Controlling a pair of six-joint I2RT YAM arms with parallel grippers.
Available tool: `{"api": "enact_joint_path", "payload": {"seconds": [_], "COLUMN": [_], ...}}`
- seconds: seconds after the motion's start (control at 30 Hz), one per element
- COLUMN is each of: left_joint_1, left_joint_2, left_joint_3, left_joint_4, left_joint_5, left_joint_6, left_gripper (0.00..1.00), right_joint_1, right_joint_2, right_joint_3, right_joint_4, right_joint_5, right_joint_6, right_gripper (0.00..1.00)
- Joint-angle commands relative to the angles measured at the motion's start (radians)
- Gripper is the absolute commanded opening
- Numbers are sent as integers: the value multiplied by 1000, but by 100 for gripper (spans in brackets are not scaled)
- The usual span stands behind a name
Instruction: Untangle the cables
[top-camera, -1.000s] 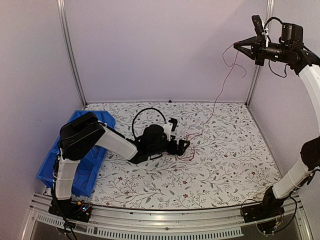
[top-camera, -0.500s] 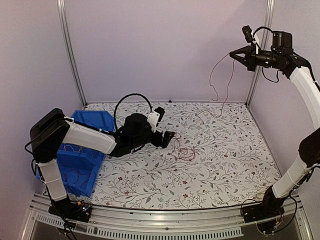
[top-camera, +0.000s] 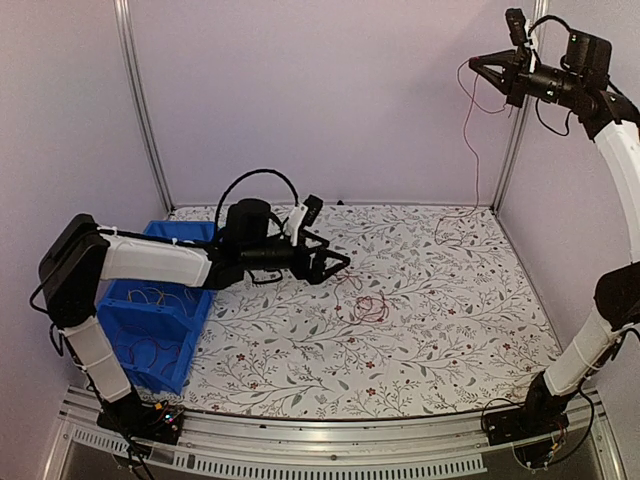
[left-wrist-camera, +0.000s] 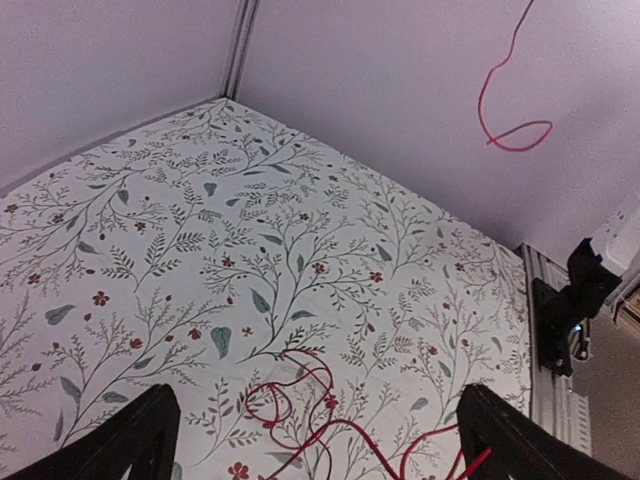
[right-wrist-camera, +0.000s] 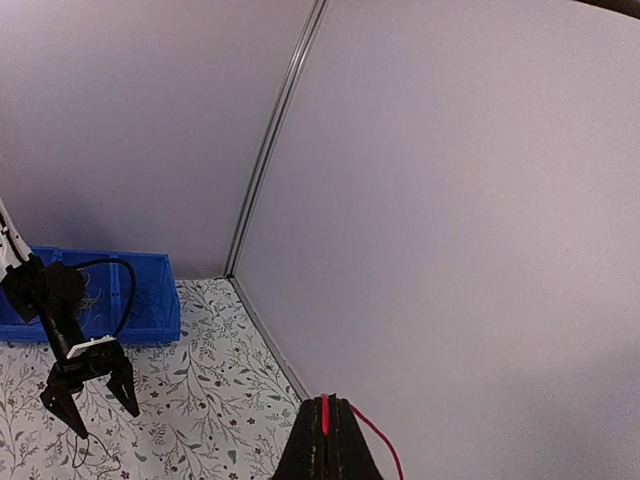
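A small clump of red cables (top-camera: 368, 308) lies on the flowered table, a little right of centre. My left gripper (top-camera: 335, 265) hovers just left of and behind it, open, with a red strand still at its fingers. In the left wrist view the red loops (left-wrist-camera: 300, 400) lie on the table between the two black fingertips (left-wrist-camera: 130, 440). My right gripper (top-camera: 475, 65) is high at the back right, shut on one red cable (top-camera: 476, 150). That cable hangs down the wall, and its tail hangs free over the table's back right. Its pinched end (right-wrist-camera: 325, 412) shows between the shut jaws.
A blue bin (top-camera: 185, 350) stands at the table's left edge with thin wires (top-camera: 150, 300) inside it. The left arm reaches across the bin's top. Metal frame posts stand at both back corners, and the walls are close behind.
The left gripper has pulled back and to the left, off the clump. The right gripper has carried its red cable higher, so it now hangs apart from the clump.
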Motion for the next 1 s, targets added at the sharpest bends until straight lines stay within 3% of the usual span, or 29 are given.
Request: {"api": "enact_joint_path", "payload": {"seconds": [0.0, 0.07, 0.17, 0.23, 0.27, 0.3, 0.33, 0.37, 0.4, 0.43, 0.53, 0.57, 0.6, 0.63, 0.67, 0.73, 0.97], "left_joint_1": [55, 36, -63, -94, -73, -30, 24, 51, 57, 49, 3, -9, -53, -120, -176, -202, -263], "left_joint_2": [61, 63, 51, 135, 126, 96, 85, 126, 179, 206, 164, 155, 154, 167, 176, 153, 40], "left_joint_3": [158, 244, 350, 522, 502, 400, 253, 175, 193, 230, 291, 377, 529, 668, 735, 732, 548], "left_joint_4": [-137, -339, -610, -827, -761, -555, -172, 152, 187, 95, -97, -291, -642, -849, -914, -877, -496], "left_joint_5": [450, 342, -20, -114, 66, 299, 587, 725, 776, 778, 661, 541, 236, -53, -222, -258, -267], "left_joint_6": [-256, -205, 40, 113, 77, -73, -369, -666, -784, -764, -616, -491, -298, -86, 44, 99, 132], "left_gripper": [100, 100, 100, 100, 100, 100, 100, 100, 100, 100, 100, 100, 100, 100, 100, 100, 100], "right_joint_1": [0, 1, 4, 26, 39, 54, 68, 81, 93, 101, 110, 110, 111, 110, 113, 124, 222], "right_joint_2": [20, 8, -17, -25, -26, -27, -27, -27, -29, -31, -44, -50, -53, -58, -61, -65, -71], "right_joint_3": [-133, -184, -268, -311, -327, -339, -346, -353, -358, -362, -371, -375, -381, -391, -403, -427, -499], "right_joint_4": [25, 42, 75, 73, 65, 52, 39, 25, 16, 10, -8, -13, -15, -17, -18, -21, 4], "right_joint_5": [-41, -46, -72, -76, -77, -75, -74, -71, -69, -67, -56, -50, -45, -47, -53, -72, -103], "right_joint_6": [34, 36, 51, 53, 46, 36, 13, -1, -16, -28, -47, -54, -60, -66, -69, -72, -43], "right_gripper": [0, 0, 0, 0, 0, 0, 0, 0, 0, 0, 0, 0, 0, 0, 0, 0, 0]}}
